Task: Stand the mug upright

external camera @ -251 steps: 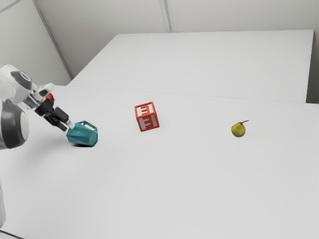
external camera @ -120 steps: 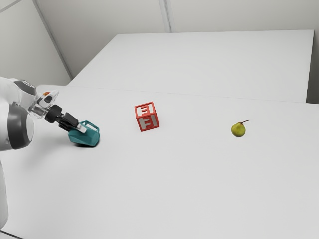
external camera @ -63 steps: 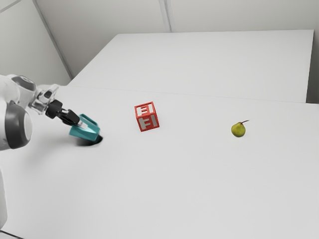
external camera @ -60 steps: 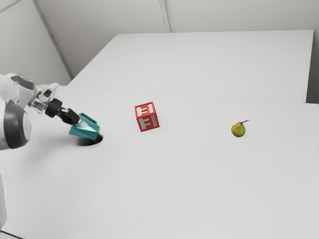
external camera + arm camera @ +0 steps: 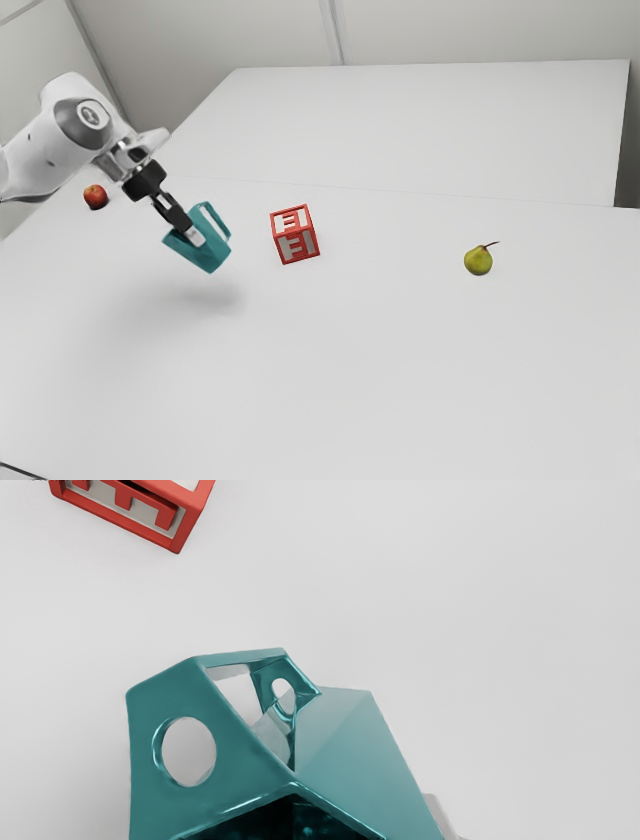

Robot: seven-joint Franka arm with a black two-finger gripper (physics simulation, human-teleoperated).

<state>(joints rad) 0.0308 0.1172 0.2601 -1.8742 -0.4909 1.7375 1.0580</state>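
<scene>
My gripper is shut on the teal mug, which hangs tilted above the table with its handle toward the red block and a shadow below it. In the wrist view the mug shows its faceted side, its handle with round holes and part of its dark inside. A piece of one grey finger is visible beside the mug's wall; the other finger is hidden there.
A red letter block stands on the white table, a short way from the mug. A pear lies farther toward the exterior view's right. The red apple is in plain view at the exterior view's far left.
The arm has risen and moved toward the exterior view's right, carrying the mug up from the table. The mug has tilted further, and the apple has come out from behind the arm.
</scene>
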